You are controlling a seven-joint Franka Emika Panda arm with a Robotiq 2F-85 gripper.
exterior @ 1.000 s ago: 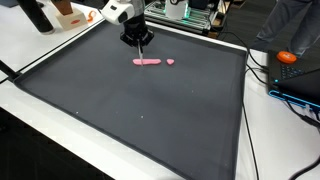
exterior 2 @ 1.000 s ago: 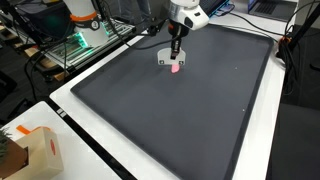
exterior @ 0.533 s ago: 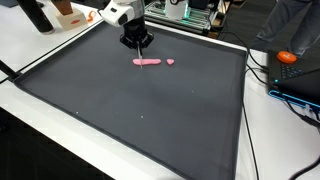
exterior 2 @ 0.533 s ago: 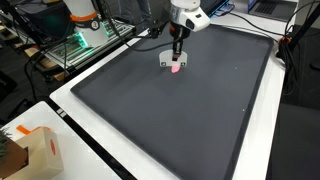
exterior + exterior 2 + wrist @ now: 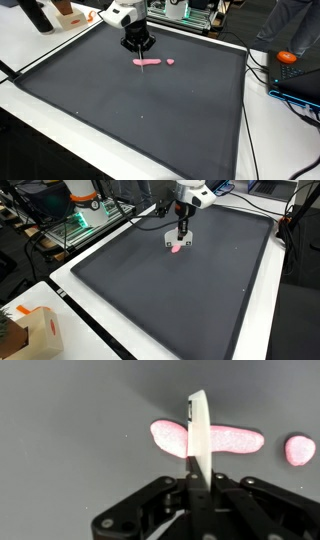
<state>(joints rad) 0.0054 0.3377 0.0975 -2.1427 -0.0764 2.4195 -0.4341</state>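
Note:
A long pink dough strip (image 5: 232,438) lies on the dark mat (image 5: 150,110), with a small pink lump (image 5: 299,449) apart to its right. My gripper (image 5: 198,478) is shut on a thin white blade (image 5: 199,430) that stands edge-on across the middle of the strip. Whether the blade touches the dough cannot be told. In both exterior views the gripper (image 5: 139,44) (image 5: 183,227) hangs just above the strip (image 5: 147,61) (image 5: 177,250) near the mat's far edge. The small lump (image 5: 170,61) lies beside the strip.
The mat covers a white table (image 5: 40,115). A cardboard box (image 5: 35,330) sits at one corner. An orange object (image 5: 288,57) and cables lie beside the mat. An equipment rack (image 5: 85,215) stands behind the table.
The gripper with the blade has shifted a little along the far side of the mat. The pink pieces have not moved.

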